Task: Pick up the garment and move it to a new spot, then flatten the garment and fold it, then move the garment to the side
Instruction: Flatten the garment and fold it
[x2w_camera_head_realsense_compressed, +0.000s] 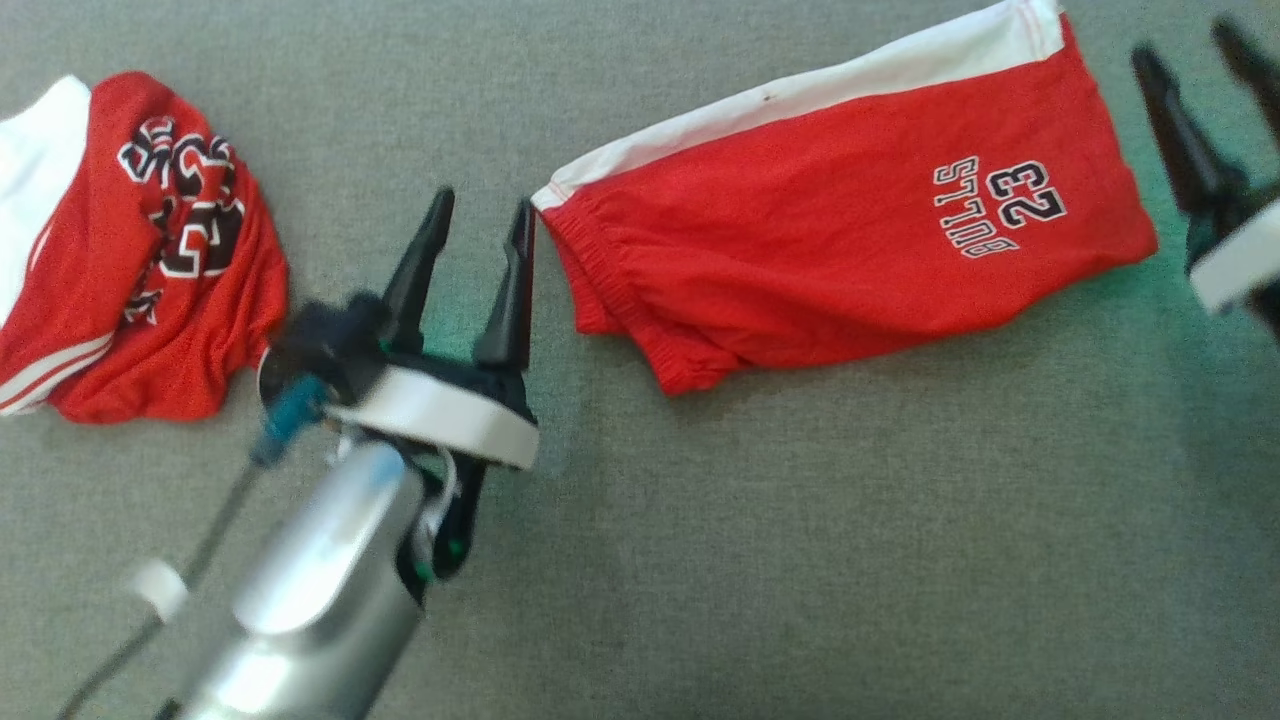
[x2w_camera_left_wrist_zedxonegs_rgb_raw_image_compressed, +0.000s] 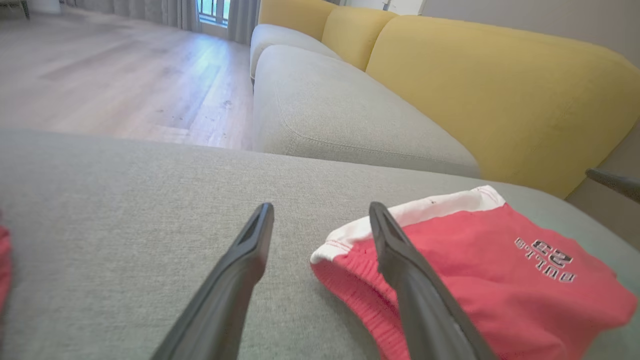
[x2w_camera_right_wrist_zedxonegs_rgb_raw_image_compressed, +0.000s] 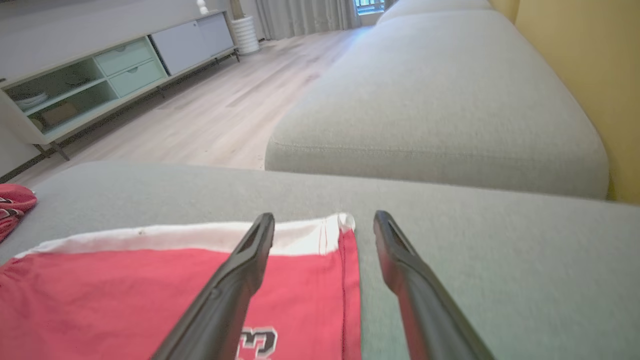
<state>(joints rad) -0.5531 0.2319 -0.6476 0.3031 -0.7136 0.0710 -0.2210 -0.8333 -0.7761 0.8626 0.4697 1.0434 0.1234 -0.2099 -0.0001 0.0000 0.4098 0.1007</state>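
Note:
The garment (x2w_camera_head_realsense_compressed: 850, 200) is a pair of red shorts with a white side band and black "BULLS 23" lettering, folded in half and lying flat on the grey cushion. My left gripper (x2w_camera_head_realsense_compressed: 482, 205) is open just left of the waistband end, holding nothing. Its wrist view has the waistband corner of the shorts (x2w_camera_left_wrist_zedxonegs_rgb_raw_image_compressed: 450, 260) beside the right finger (x2w_camera_left_wrist_zedxonegs_rgb_raw_image_compressed: 400, 260). My right gripper (x2w_camera_head_realsense_compressed: 1200, 50) is open just off the hem end at the upper right. In its own view the hem corner of the shorts (x2w_camera_right_wrist_zedxonegs_rgb_raw_image_compressed: 320, 235) lies between the spread fingers, apart from them.
A second red and white jersey (x2w_camera_head_realsense_compressed: 130, 250) lies crumpled at the cushion's far left. Grey sofa seats (x2w_camera_left_wrist_zedxonegs_rgb_raw_image_compressed: 340, 115) with yellow backrests (x2w_camera_left_wrist_zedxonegs_rgb_raw_image_compressed: 500, 85) lie beyond, a wooden floor (x2w_camera_right_wrist_zedxonegs_rgb_raw_image_compressed: 200, 110) and a low cabinet (x2w_camera_right_wrist_zedxonegs_rgb_raw_image_compressed: 100, 75) further off.

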